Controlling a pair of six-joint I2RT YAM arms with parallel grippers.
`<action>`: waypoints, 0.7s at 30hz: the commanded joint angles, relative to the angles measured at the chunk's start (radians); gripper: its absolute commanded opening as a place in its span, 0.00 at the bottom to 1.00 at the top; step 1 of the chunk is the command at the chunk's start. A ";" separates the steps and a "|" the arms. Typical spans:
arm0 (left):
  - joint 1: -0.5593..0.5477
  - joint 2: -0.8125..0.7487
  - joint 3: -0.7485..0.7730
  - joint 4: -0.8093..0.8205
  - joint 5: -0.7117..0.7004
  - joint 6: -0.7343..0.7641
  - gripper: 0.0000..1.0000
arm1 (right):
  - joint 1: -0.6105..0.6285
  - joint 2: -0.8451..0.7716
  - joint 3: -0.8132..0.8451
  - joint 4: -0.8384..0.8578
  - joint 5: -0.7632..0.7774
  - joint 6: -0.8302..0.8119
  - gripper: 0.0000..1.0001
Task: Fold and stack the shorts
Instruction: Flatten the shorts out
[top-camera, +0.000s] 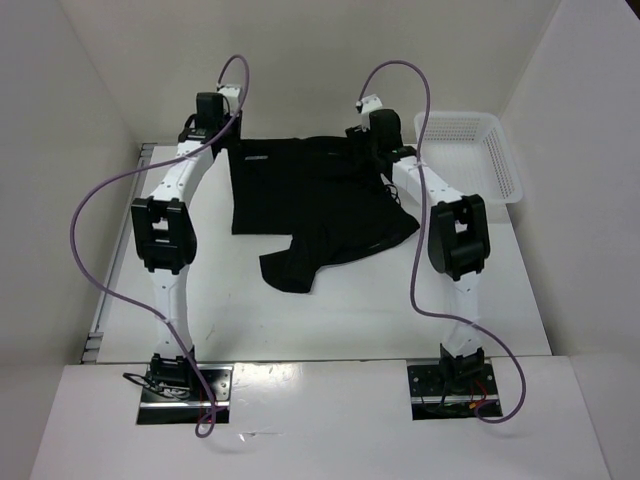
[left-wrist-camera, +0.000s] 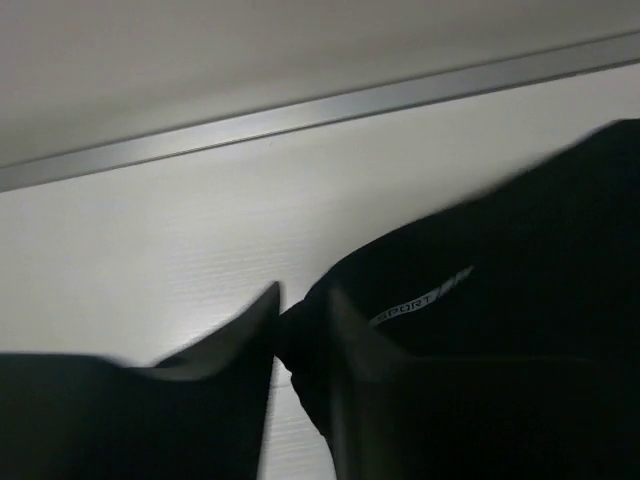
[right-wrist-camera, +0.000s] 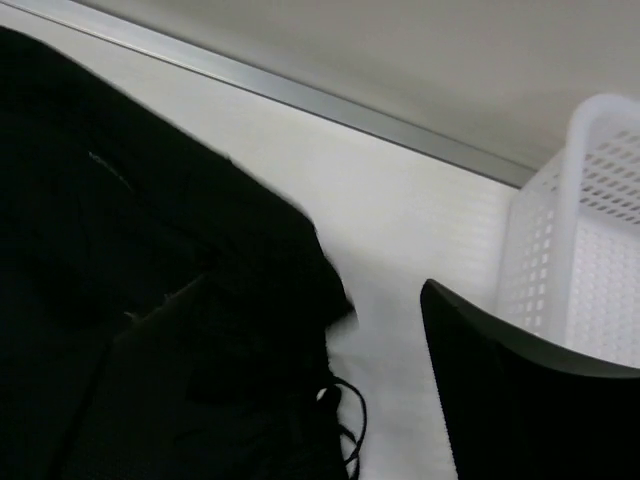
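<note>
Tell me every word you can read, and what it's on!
"SPORT": on a small label on the shorts.
Mark right after it: too blurred to read.
Pale tag on the shorts in the top view: too small to read.

White mesh basket on table's far-right corner

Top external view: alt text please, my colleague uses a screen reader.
Black shorts lie spread on a white table, the left end effector at their far left corner, the right end effector at their far right. A white mesh basket sits far right.
</note>
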 joint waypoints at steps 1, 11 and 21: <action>-0.018 0.054 0.035 0.016 -0.066 -0.003 0.44 | -0.008 0.054 0.091 0.064 0.121 0.028 0.95; -0.061 -0.251 -0.120 -0.266 0.208 -0.003 0.72 | -0.008 -0.239 -0.040 -0.052 -0.013 -0.035 1.00; -0.317 -0.419 -0.654 -0.506 0.412 -0.003 0.68 | -0.008 -0.602 -0.636 -0.215 -0.147 -0.009 0.66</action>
